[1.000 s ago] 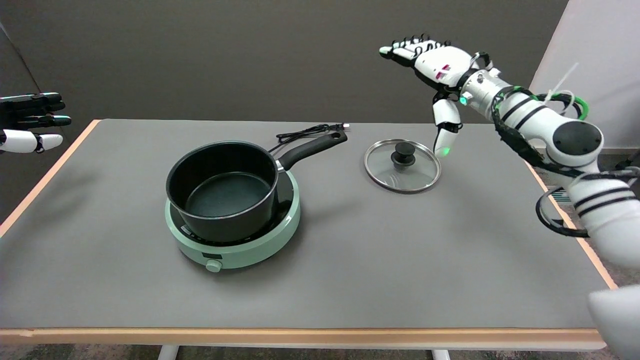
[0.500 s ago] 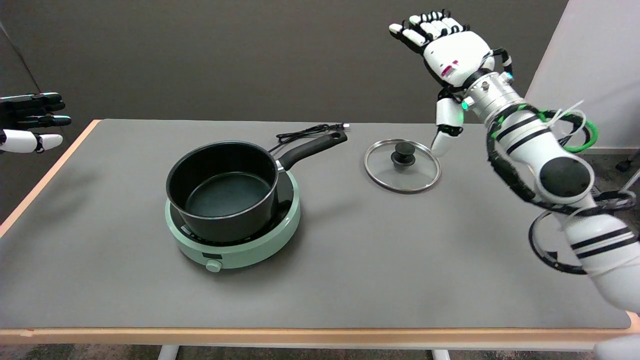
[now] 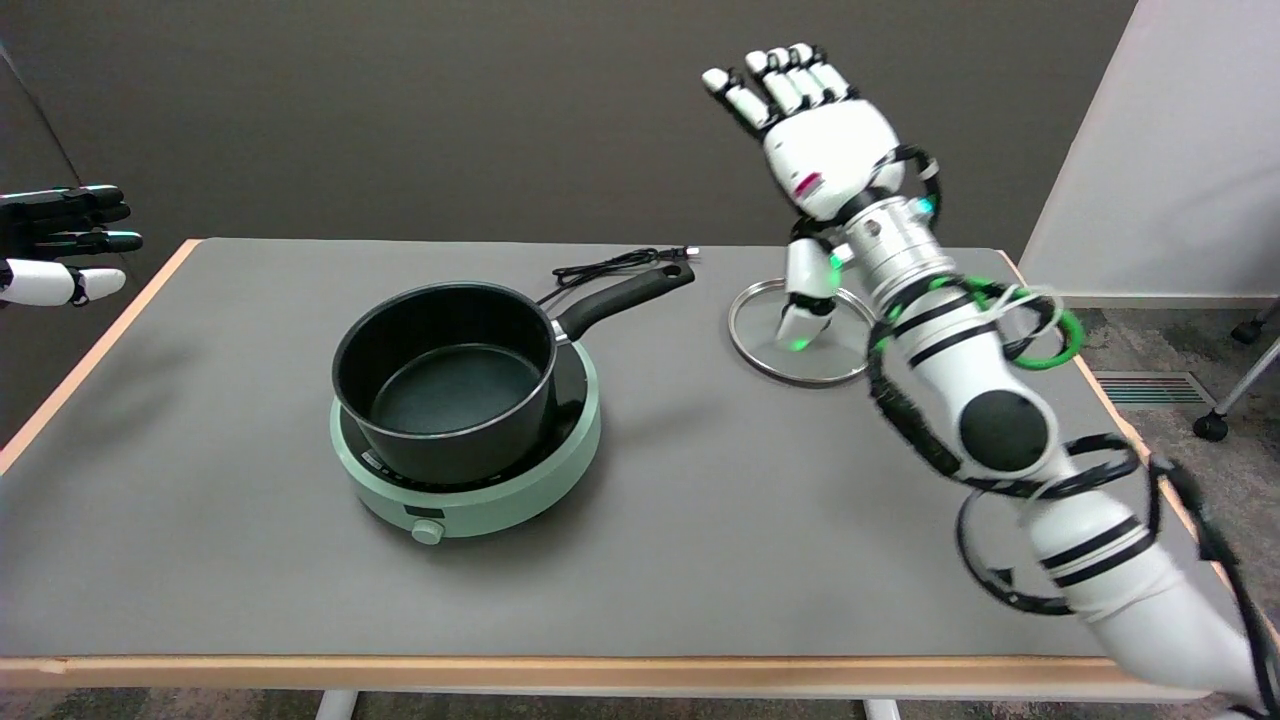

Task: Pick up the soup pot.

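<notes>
My right hand [image 3: 815,160] hung in the air above the far right part of the bench [image 3: 760,520], back toward the camera, its fingers [image 3: 775,85] stretched apart and pointing up and away, with nothing in it. My thumb pointed down, and in the head view its tip lay over the glass lid [image 3: 775,345], hiding the knob; I could not tell whether it touched the lid or only hovered above it. My forearm crossed over the lid's right side on its way in from the lower right.

The soup pot [image 3: 445,375] was black and without its lid. It sat upright on the pale green hotplate [image 3: 470,490], left of the bench's middle and well apart from my hand. Its long black handle [image 3: 625,295] pointed toward the far right, ending between the pot and the lid, near neither finger nor thumb. A black power cord [image 3: 610,265] lay coiled just beyond the handle's end, near the far edge of the bench. The hotplate's knob faced the near side. The lid lay flat on the grey surface, to the right of the handle's tip.
</notes>
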Robot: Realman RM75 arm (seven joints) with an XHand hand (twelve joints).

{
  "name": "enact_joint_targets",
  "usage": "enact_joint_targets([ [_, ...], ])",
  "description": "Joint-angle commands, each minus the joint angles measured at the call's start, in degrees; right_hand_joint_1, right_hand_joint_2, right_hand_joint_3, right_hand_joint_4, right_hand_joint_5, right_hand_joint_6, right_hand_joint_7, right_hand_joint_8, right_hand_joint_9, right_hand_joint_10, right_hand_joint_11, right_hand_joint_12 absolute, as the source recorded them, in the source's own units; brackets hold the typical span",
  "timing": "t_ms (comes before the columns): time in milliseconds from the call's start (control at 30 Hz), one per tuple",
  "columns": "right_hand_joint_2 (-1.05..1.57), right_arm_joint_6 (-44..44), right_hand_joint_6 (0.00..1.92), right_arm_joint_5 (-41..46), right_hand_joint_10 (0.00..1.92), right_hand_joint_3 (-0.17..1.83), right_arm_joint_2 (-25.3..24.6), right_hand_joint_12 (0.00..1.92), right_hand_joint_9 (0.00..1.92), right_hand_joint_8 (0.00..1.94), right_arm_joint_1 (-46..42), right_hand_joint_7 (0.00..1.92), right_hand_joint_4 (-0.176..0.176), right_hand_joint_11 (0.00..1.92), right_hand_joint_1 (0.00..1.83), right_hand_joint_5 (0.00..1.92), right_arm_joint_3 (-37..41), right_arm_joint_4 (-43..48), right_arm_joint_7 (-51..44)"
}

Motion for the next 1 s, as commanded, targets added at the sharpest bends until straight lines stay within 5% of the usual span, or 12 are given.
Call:
enact_joint_targets([
  [33, -1.05, -7.0, 0.04, -8.4, 0.04, 0.81, -10.8, 0.04, 0.04, 0.04, 3.8, 0.04, 0.176, 0.04, 1.16, 0.04, -12.6, -8.0, -0.2],
  [600, -1.02, -4.2, 0.04, 1.6, 0.04, 0.87, -9.5, 0.04, 0.04, 0.04, 13.3, 0.04, 0.176, 0.04, 1.16, 0.04, -20.8, -15.5, -0.2],
  [1000, -1.03, 2.5, 0.03, 4.2, 0.03, 0.97, -11.2, 0.03, 0.03, 0.03, 14.0, 0.03, 0.176, 0.03, 1.15, 0.03, -19.5, -20.3, -0.2],
])
